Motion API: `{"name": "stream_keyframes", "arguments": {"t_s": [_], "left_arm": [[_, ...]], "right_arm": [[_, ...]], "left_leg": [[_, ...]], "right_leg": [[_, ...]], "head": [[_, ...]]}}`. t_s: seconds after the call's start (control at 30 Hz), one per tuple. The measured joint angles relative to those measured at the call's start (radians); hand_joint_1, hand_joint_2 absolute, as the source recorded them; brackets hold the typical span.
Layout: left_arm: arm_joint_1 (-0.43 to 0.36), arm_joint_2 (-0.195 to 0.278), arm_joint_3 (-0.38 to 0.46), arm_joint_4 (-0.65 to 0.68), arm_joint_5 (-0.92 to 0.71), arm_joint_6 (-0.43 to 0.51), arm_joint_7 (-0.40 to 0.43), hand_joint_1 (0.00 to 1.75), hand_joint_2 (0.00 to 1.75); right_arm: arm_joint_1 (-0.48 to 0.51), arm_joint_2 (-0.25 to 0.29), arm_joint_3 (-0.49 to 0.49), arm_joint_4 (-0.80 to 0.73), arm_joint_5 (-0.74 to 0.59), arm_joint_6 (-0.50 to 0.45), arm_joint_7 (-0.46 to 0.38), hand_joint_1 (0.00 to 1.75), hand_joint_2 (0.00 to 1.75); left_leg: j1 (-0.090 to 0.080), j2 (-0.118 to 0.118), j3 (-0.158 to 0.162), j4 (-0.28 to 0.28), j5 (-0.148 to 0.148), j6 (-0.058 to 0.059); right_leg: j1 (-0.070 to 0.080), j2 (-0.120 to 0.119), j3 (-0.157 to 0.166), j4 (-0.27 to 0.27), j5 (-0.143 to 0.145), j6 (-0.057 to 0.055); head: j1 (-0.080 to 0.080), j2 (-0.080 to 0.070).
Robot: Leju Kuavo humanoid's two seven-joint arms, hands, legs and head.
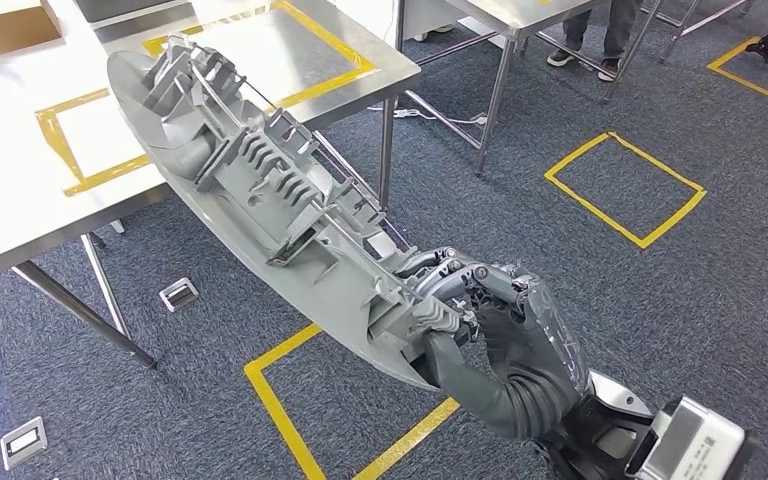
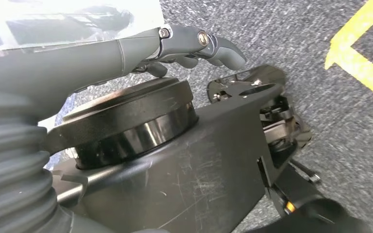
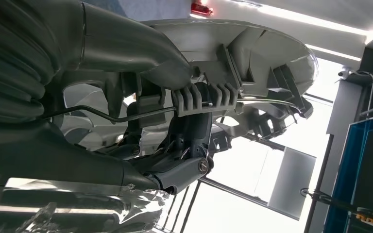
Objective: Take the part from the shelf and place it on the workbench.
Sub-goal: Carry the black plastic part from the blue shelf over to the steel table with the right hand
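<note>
One part: a long grey moulded plastic part [image 1: 260, 190] with ribs, clips and a thin metal rod along its inner side, held up in the air, ribbed side facing the camera in the head view.
Part position: near end low at centre right, far end rising to the upper left, over the near edge of the steel workbench [image 1: 10, 190]; whether it touches the bench I cannot tell.
Right hand: right hand [image 1: 480, 310] grasps the near end of the part, dark fingers [image 3: 184, 145] wrapped round its ribbed inner structure, thumb on the other side.
Left hand: left hand [image 2: 194, 46] holds nothing, fingers stretched out fairly straight and loosely together above grey carpet.
Workbench: shiny steel top on thin legs at the upper left, marked with yellow tape rectangles [image 1: 310, 50].
Floor: dark grey carpet [image 1: 660, 300] with yellow tape squares [image 1: 625, 188].
Far right: a person's legs and shoes [image 1: 590, 40] beside another steel table.
</note>
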Motion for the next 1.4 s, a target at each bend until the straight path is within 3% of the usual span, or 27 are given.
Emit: {"name": "stream_keyframes", "arguments": {"t_s": [0.07,0.17,0.23,0.3,0.37,0.4,0.43,0.53,0.57,0.6,0.7,0.77,0.9,0.97,1.03,1.1,1.17,1.27,1.33,1.4], "left_arm": [[-0.002,0.001,0.000,0.000,0.000,0.000,0.000,0.00,1.75],[-0.004,0.001,0.000,0.000,0.000,0.000,0.000,0.00,1.75],[-0.005,0.001,0.000,0.000,0.000,0.000,0.000,0.00,1.75],[-0.006,0.001,0.000,0.000,0.000,0.000,0.000,0.00,1.75],[-0.006,0.001,0.001,0.000,0.000,0.000,0.000,0.00,1.75],[-0.006,0.001,0.000,0.000,-0.001,0.000,0.000,0.00,1.75],[-0.005,0.001,0.000,0.000,-0.001,0.000,0.000,0.00,1.75],[-0.003,0.002,0.000,0.000,-0.001,0.000,0.002,0.00,1.75],[-0.002,0.002,0.000,0.000,-0.001,0.000,0.002,0.00,1.75],[-0.002,0.002,0.001,0.000,-0.001,0.000,0.003,0.00,1.75],[-0.002,0.003,0.001,0.000,0.000,0.000,0.003,0.00,1.75],[-0.002,0.003,0.001,0.000,0.000,0.000,0.003,0.00,1.75],[-0.001,0.001,0.001,0.000,0.000,0.000,0.003,0.00,1.75],[0.000,0.000,0.001,0.000,0.000,0.000,0.003,0.00,1.75],[0.001,0.000,0.001,0.000,0.000,0.000,0.003,0.00,1.75],[-0.001,0.000,0.001,0.000,0.000,0.000,0.003,0.00,1.75],[-0.002,-0.001,0.001,-0.001,0.000,0.000,0.004,0.00,1.75],[-0.003,-0.002,0.001,-0.002,0.000,0.000,0.003,0.00,1.75],[-0.004,0.000,0.001,-0.002,0.000,0.000,0.003,0.00,1.75],[-0.005,0.001,0.002,-0.002,0.000,0.000,0.003,0.00,1.75]], "right_arm": [[0.000,0.000,0.000,0.001,0.000,0.000,0.000,1.75,1.75],[-0.002,0.000,0.000,0.002,0.000,0.000,0.000,1.75,1.75],[-0.003,0.000,-0.001,0.002,-0.001,0.001,0.000,1.75,1.75],[-0.003,0.001,-0.001,0.002,-0.001,0.001,0.000,1.75,1.75],[-0.003,0.001,-0.001,0.002,-0.001,0.001,0.000,1.75,1.75],[-0.003,0.001,-0.001,0.002,-0.002,0.001,0.000,1.75,1.75],[-0.003,0.001,0.000,0.003,-0.002,0.002,0.000,1.75,1.75],[-0.003,0.001,0.000,0.003,-0.003,0.002,0.000,1.75,1.75],[-0.004,0.001,0.000,0.004,-0.003,0.002,0.000,1.75,1.75],[-0.005,0.001,0.000,0.004,-0.003,0.002,0.000,1.75,1.75],[-0.005,0.000,-0.001,0.005,-0.005,0.001,-0.002,1.75,1.75],[-0.006,0.000,-0.001,0.005,-0.005,0.001,-0.002,1.75,1.75],[-0.006,0.000,-0.001,0.007,-0.005,0.000,-0.002,1.75,1.75],[-0.006,0.000,-0.001,0.007,-0.005,0.000,-0.002,1.75,1.75],[-0.006,0.000,0.000,0.007,-0.005,0.000,-0.002,1.75,1.75],[-0.006,0.000,0.000,0.008,-0.005,0.001,-0.002,1.75,1.75],[-0.006,0.000,-0.001,0.009,-0.005,0.001,-0.003,1.75,1.75],[-0.007,0.000,-0.001,0.009,-0.005,0.001,-0.003,1.75,1.75],[-0.007,0.001,-0.001,0.009,-0.005,0.000,-0.003,1.75,1.75],[-0.006,0.001,-0.001,0.009,-0.005,0.000,-0.003,1.75,1.75]], "left_leg": [[-0.001,-0.001,0.003,0.005,-0.012,-0.013],[0.000,-0.001,0.007,0.003,-0.023,-0.031],[0.001,0.007,0.000,0.032,-0.045,-0.041],[0.002,0.017,-0.050,0.140,-0.087,-0.047],[0.002,0.019,-0.130,0.275,-0.122,-0.048],[0.002,0.020,-0.158,0.309,-0.117,-0.047],[0.002,0.020,-0.170,0.306,-0.091,-0.044],[-0.003,0.022,-0.125,0.137,0.043,-0.025],[-0.007,0.023,-0.109,0.092,0.065,-0.017],[-0.011,0.025,-0.099,0.067,0.068,-0.011],[-0.016,0.024,-0.082,0.031,0.047,0.002],[-0.010,0.021,-0.067,0.019,0.041,0.008],[-0.007,0.019,-0.038,0.015,0.018,0.015],[-0.007,0.018,-0.018,0.016,0.002,0.013],[-0.007,0.016,0.009,0.016,-0.017,0.009],[-0.008,0.014,0.027,0.014,-0.034,0.000],[-0.008,0.015,0.036,0.014,-0.042,-0.012],[-0.008,0.018,0.035,0.047,-0.047,-0.026],[-0.004,0.021,-0.013,0.141,-0.077,-0.035],[0.000,0.021,-0.086,0.254,-0.127,-0.045]], "right_leg": [[0.002,0.004,0.036,-0.075,0.016,-0.009],[0.006,0.005,0.043,-0.081,-0.001,-0.034],[0.005,0.001,0.056,-0.086,-0.010,-0.047],[0.006,-0.005,0.074,-0.089,-0.021,-0.058],[0.011,-0.009,0.090,-0.089,-0.035,-0.062],[0.013,-0.010,0.099,-0.089,-0.043,-0.063],[0.016,-0.010,0.111,-0.089,-0.051,-0.063],[0.020,-0.011,0.151,-0.091,-0.080,-0.059],[0.020,-0.010,0.157,-0.093,-0.086,-0.055],[0.019,-0.010,0.158,-0.095,-0.089,-0.050],[0.018,-0.013,0.148,-0.086,-0.088,-0.034],[0.017,-0.013,0.123,-0.038,-0.098,-0.026],[0.014,-0.011,-0.032,0.176,-0.159,-0.011],[0.014,-0.011,-0.061,0.169,-0.119,-0.011],[0.015,-0.011,-0.028,0.044,-0.021,-0.017],[0.021,-0.009,0.006,-0.058,0.028,-0.029],[0.027,-0.006,0.014,-0.078,0.023,-0.041],[0.022,-0.007,0.042,-0.093,0.021,-0.058],[0.019,-0.009,0.062,-0.102,0.012,-0.065],[0.019,-0.009,0.075,-0.103,-0.001,-0.067]], "head": [[0.001,0.000],[-0.003,0.000],[-0.009,0.000],[-0.018,0.000],[-0.023,0.000],[-0.024,0.000],[-0.026,0.000],[-0.030,0.000],[-0.031,0.000],[-0.032,0.000],[-0.036,0.000],[-0.033,0.000],[-0.022,0.000],[-0.021,0.000],[-0.018,0.000],[-0.016,0.000],[-0.015,0.000],[-0.018,0.000],[-0.026,0.000],[-0.031,0.000]]}}
